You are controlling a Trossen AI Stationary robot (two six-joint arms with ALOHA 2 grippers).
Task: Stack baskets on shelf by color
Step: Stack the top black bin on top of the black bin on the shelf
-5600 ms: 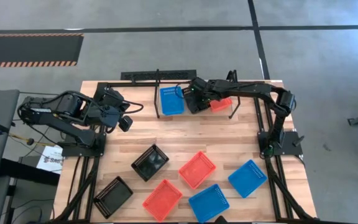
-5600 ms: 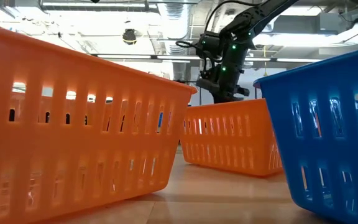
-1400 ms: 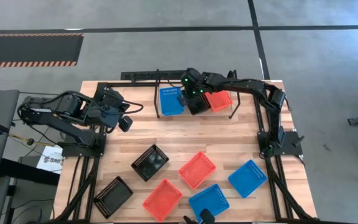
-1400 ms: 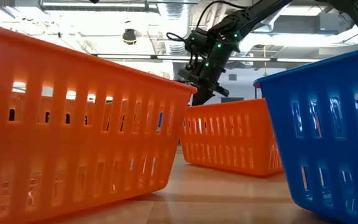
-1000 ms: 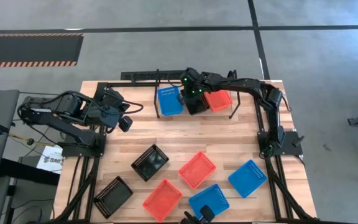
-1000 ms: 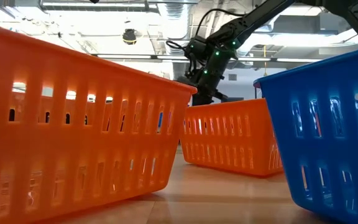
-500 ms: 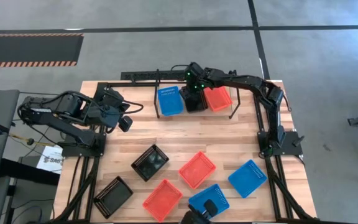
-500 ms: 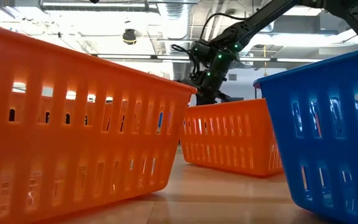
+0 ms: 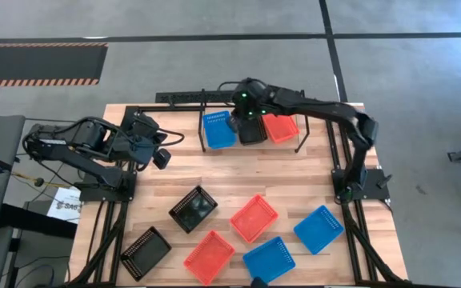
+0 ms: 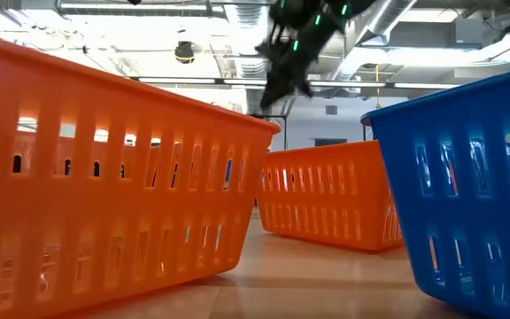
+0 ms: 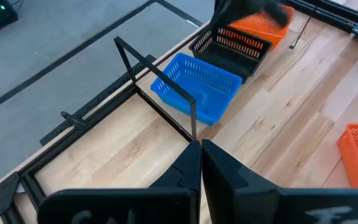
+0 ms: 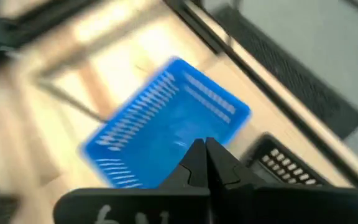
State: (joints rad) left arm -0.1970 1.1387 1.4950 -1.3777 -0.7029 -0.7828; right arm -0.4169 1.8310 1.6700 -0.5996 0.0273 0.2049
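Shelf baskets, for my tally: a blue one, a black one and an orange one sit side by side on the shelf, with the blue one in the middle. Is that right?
Not quite: the black basket is in the middle, with the blue basket on one side and the orange basket on the other. The high view shows this. All three do sit side by side on the shelf.

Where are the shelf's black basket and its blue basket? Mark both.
black basket (image 11: 230, 48): left wrist view, slotted side wall.
blue basket (image 9: 219, 130): high view, middle of its floor.

Overhead camera straight down, low one level among baskets, wrist views (both) sharing the shelf's blue basket (image 11: 197, 89).
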